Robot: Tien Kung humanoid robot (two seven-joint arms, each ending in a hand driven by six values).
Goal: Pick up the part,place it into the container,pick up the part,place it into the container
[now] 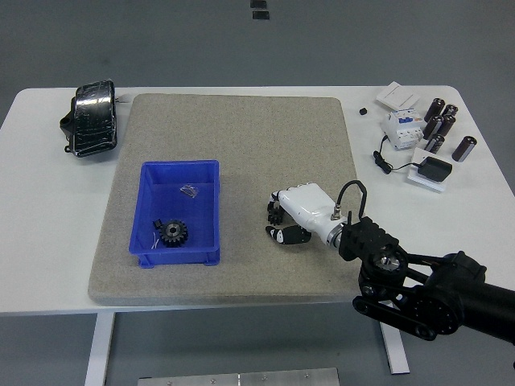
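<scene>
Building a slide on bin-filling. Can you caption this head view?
Right hand closes on a small black gear on the grey mat, beside a blue bin holding one gear.

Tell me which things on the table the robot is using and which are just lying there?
Part of the job:
- blue bin
- black gear already in the bin
- small black gear at the right hand

Just lying about:
- black bundle
- black cylinders
- white breaker
- black adapter
</scene>
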